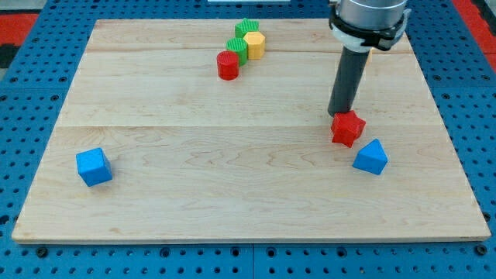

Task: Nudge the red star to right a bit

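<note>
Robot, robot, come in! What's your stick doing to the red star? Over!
My tip touching red star at its upper-left edge. Blue triangle block close by, lower right of star, may get in the way. Over.

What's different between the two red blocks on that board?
The red star has points; the red cylinder is round. The star lies at the view's right, touching my tip, near the blue triangle; the cylinder sits at the top, against the green block. Both are red and small.
</note>
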You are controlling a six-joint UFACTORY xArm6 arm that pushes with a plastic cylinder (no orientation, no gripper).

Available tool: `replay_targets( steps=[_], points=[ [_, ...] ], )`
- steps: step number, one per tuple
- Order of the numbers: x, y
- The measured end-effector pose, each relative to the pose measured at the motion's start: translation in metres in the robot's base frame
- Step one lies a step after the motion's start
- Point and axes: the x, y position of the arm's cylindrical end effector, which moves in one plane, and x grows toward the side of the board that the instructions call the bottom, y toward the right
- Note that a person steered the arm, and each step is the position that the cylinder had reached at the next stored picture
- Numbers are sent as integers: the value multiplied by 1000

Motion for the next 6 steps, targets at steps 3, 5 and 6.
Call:
replay_targets(
  steps=[3,5,6],
  points=[
    [-11,-19],
    [8,-43],
    [24,-30]
  ],
)
